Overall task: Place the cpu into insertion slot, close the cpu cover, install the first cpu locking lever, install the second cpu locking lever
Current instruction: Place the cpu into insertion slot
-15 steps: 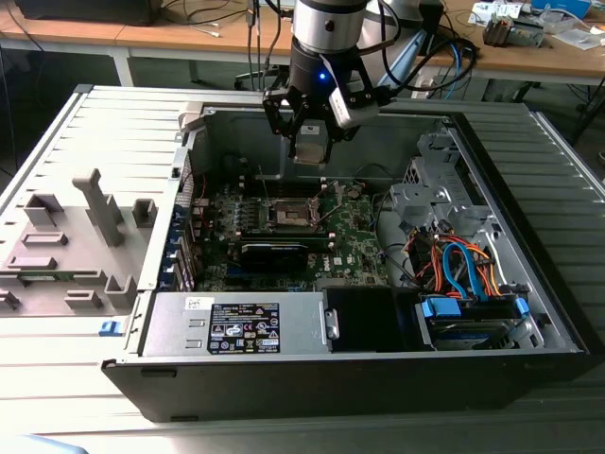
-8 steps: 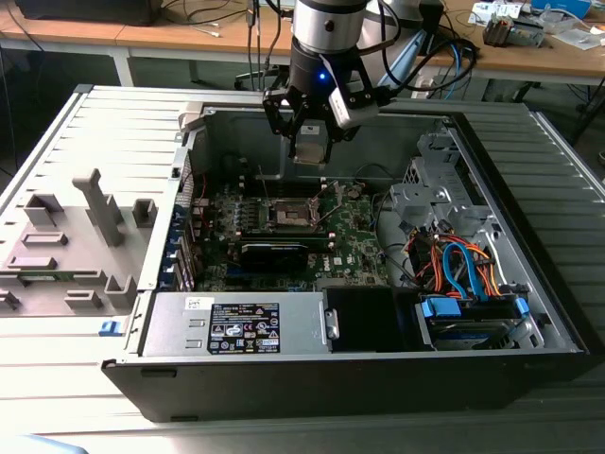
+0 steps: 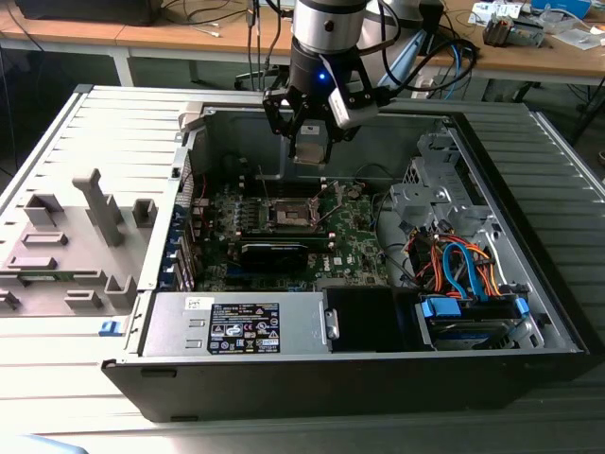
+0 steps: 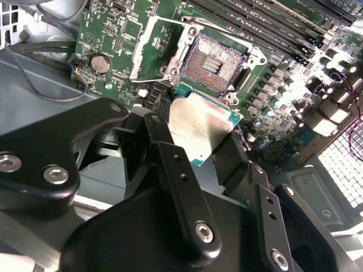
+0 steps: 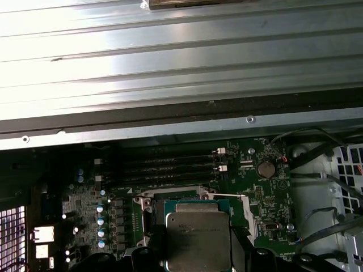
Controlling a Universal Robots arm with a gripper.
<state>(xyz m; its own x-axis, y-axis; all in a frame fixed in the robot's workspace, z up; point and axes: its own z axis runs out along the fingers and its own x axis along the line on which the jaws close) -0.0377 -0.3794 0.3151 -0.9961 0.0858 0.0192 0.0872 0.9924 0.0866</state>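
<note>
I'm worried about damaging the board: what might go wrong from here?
The gripper holds the cpu by two edges, above the open insertion slot; if it slips or lands misaligned, the exposed contacts might bend. The opened cpu cover sits beside the slot, so the gripper might catch it.

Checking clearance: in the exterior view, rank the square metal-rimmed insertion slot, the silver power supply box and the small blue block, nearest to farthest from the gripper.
1. Square metal-rimmed insertion slot, close below the gripper.
2. Silver power supply box, at the case's front.
3. Small blue block, outside the case, exterior view's left.
</note>
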